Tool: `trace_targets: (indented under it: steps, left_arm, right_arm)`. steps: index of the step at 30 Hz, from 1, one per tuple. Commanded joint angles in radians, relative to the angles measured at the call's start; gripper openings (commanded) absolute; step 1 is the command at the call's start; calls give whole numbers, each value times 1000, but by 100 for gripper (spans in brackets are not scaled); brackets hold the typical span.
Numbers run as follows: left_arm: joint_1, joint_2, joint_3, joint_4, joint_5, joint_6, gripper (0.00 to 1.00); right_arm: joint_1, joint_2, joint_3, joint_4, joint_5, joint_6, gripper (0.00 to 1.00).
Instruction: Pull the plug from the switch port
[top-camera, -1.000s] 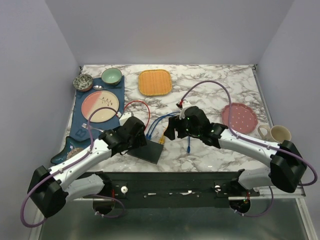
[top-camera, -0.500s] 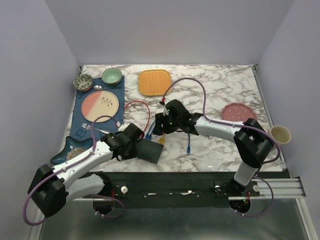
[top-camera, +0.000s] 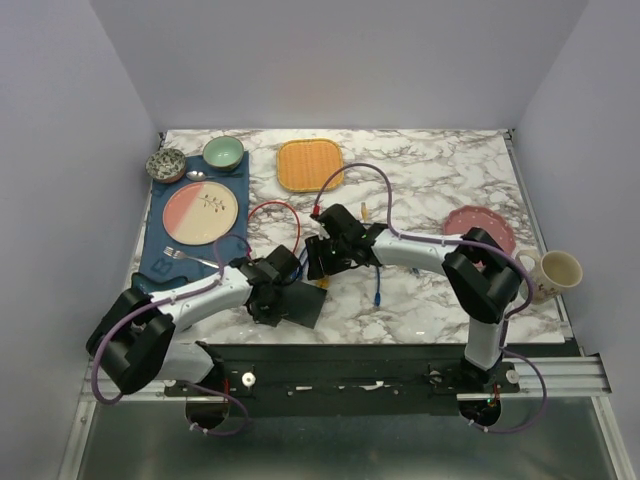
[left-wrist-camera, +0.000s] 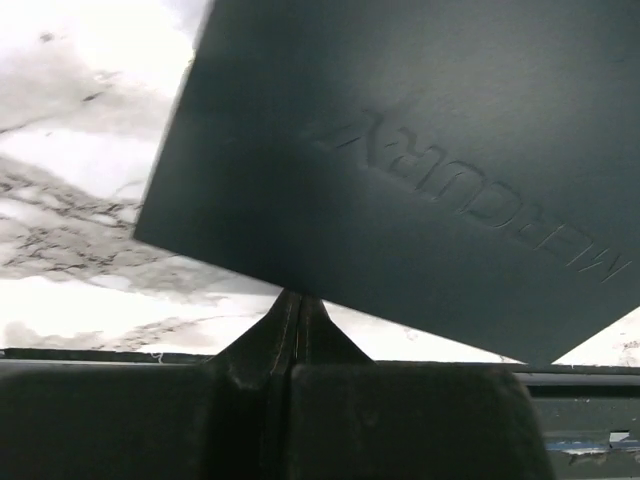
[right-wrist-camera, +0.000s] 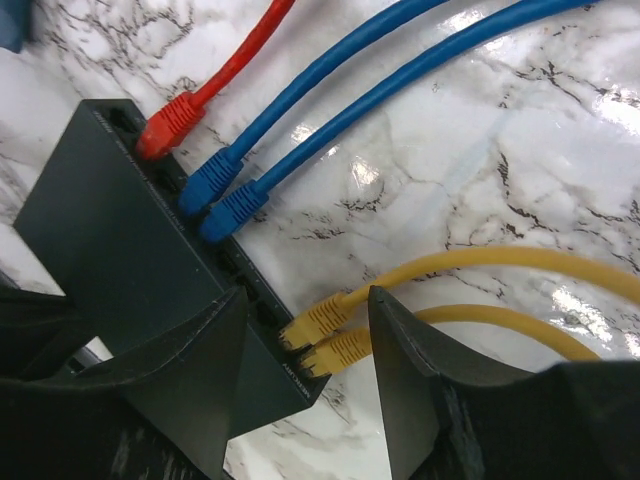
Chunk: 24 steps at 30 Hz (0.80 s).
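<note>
Right fingers advanced to switch edge | spread astride yellow plugs

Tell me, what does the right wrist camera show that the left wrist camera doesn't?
Only the right wrist view shows a red plug, two blue plugs and two yellow plugs seated along the socket edge of the switch, with the right hand open on either side of the yellow pair. Only the left wrist view shows lettering on the switch's flat face. Both show the black switch, the left hand at its edge and the marble table.
</note>
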Motion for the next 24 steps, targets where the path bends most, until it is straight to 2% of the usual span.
trace_targets:
  steps: [1,12,24]
  left_arm:
    - [-7,132,52,96,19,28,0]
    - [10,394,327,81,-29,103,0]
    - [114,609,606,127,88,128,0]
  right_arm:
    - [40,46,50,-152,55,-59,60]
    - [48,-49,-53,-154,96,-64,59]
    - [51,-133,-100,-161,153,-56,62]
